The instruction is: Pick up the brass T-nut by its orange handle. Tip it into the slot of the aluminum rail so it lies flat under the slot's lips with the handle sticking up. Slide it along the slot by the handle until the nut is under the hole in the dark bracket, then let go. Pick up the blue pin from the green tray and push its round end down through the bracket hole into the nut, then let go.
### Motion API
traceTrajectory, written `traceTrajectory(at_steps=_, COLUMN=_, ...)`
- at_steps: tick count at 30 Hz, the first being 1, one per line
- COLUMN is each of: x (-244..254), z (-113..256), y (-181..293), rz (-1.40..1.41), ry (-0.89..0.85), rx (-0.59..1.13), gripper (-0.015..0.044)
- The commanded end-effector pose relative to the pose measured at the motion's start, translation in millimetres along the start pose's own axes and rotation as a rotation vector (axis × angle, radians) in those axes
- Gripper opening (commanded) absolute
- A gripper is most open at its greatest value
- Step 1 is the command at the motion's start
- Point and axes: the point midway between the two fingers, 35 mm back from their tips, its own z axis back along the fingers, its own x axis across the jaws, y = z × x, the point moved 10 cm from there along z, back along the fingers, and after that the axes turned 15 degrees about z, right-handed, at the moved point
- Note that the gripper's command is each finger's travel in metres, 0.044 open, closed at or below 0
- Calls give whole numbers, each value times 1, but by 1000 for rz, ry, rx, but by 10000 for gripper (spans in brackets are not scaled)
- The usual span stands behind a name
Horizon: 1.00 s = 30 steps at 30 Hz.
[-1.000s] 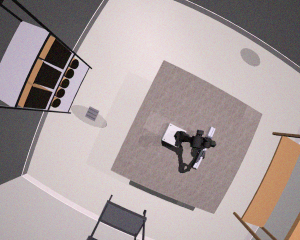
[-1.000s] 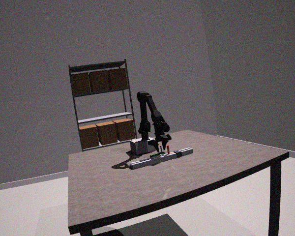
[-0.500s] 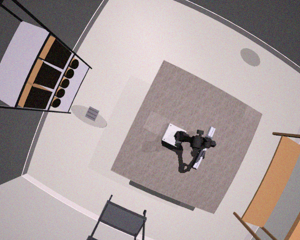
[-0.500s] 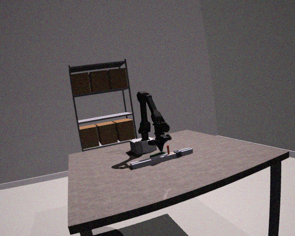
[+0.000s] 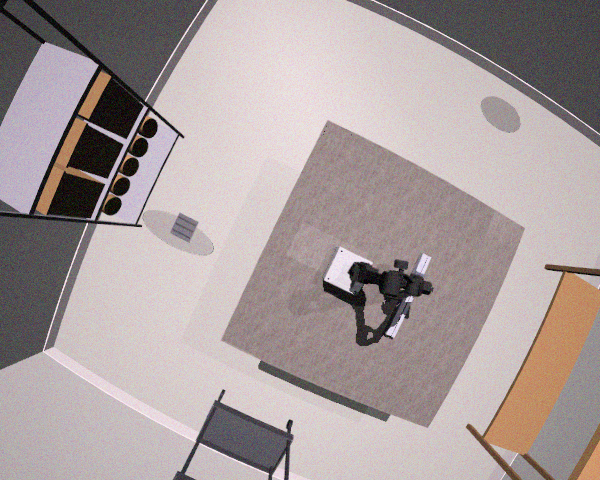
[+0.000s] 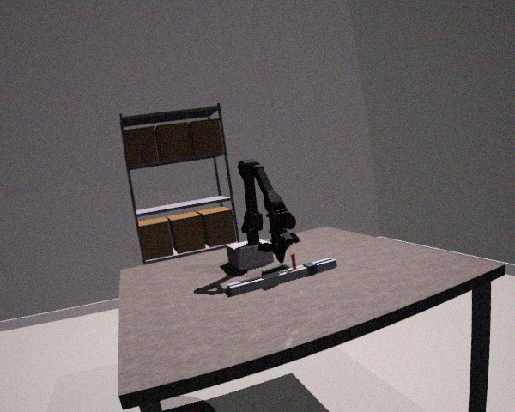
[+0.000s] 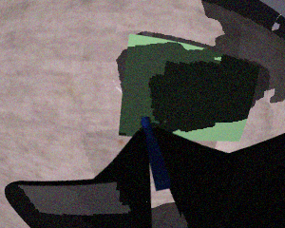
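Robot arm pinches a blue pin beside an aluminum rail

Wrist view: the black gripper (image 6: pixel 281 264) (image 7: pixel 148 136) has its fingers nearly closed, with the slim blue pin (image 7: pixel 158 163) caught between them. The pin runs from just above the fingertips, at the center, down and slightly right. Behind it, across the center and upper right, is the green tray (image 6: pixel 269 270) (image 7: pixel 135 90), mostly darkened by shadow. Whether the pin touches the tray cannot be told.

Exterior view: the black arm (image 5: pixel 392 283) (image 6: pixel 248 199) rises from a pale box-shaped base (image 5: pixel 336 266) (image 6: pixel 239 256) near the center of the frame and bends down to the right. Its fingertips point down at the tray, just behind the long aluminum rail (image 5: pixel 422 264) (image 6: pixel 245 286). The orange handle (image 6: pixel 293 260) stands upright at the rail, right of the fingertips and clear of them. Just right of the handle, near but apart, the dark bracket (image 6: pixel 310 268) sits on the rail. The brass T-nut is too small to make out clearly.

Top view: the arm reaches right over the brownish table (image 5: pixel 409 201) (image 6: pixel 213 328), covering the middle of the rail. A tall shelf unit fills the upper left (image 5: pixel 158 116) (image 6: pixel 228 177)
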Motion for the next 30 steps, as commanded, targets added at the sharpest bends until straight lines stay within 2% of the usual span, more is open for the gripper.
traceTrajectory(at_steps=1, x=0, z=5, y=-1, rz=-2, ry=3, rx=-3, gripper=-150)
traceTrajectory(at_steps=16, x=1, z=16, y=1, rz=0, ry=0, rx=1, gripper=-150)
traceTrajectory(at_steps=30, x=1, z=58, y=0, rz=-2, ry=2, rx=-3, gripper=-150)
